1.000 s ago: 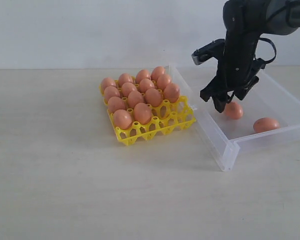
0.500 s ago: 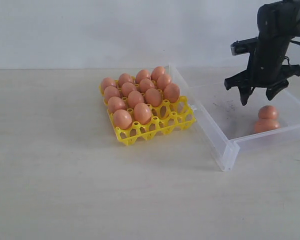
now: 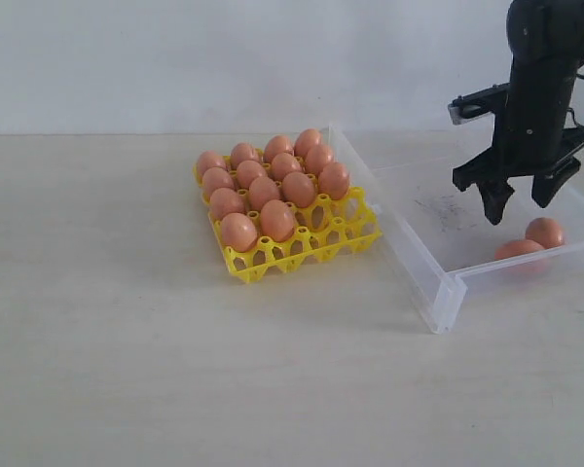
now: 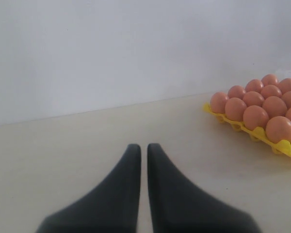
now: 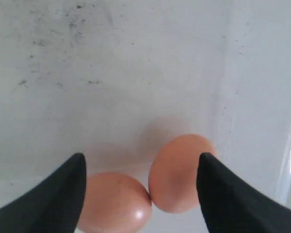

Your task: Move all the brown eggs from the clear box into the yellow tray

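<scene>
- While the right jaws hang apart and empty over the box (image 3: pixel 423 282), egg one (image 3: pixel 544 232) and egg two (image 3: pixel 519 249) lie on its floor just under and past the tips, touching each other.
- Seen from the right wrist, both eggs sit within the span between the two tips. One is partly hidden behind a tip, and whether that tip touches it cannot be told.
- Half a second ago the right jaws stood higher and a little nearer the tray (image 3: pixel 302 248). They have since come down and shifted away from it, and are just as wide apart.
- Egg one then showed straight behind egg two. It now sits off to the side, further from the tray, while egg two has hardly moved.
- A second ago the jaws straddled egg one much nearer the box's tray-side wall, and the two eggs were well apart.
- Well off to the side of the right jaws, past the box wall, the tray stands on the worktop (image 3: pixel 127 341), unmoved. Its eggs (image 3: pixel 263 192) are as before, with bare cups at the corner towards the box.
- The left jaws are together with only a thin slit between them and nothing held. The tray is ahead of them, well apart.
</scene>
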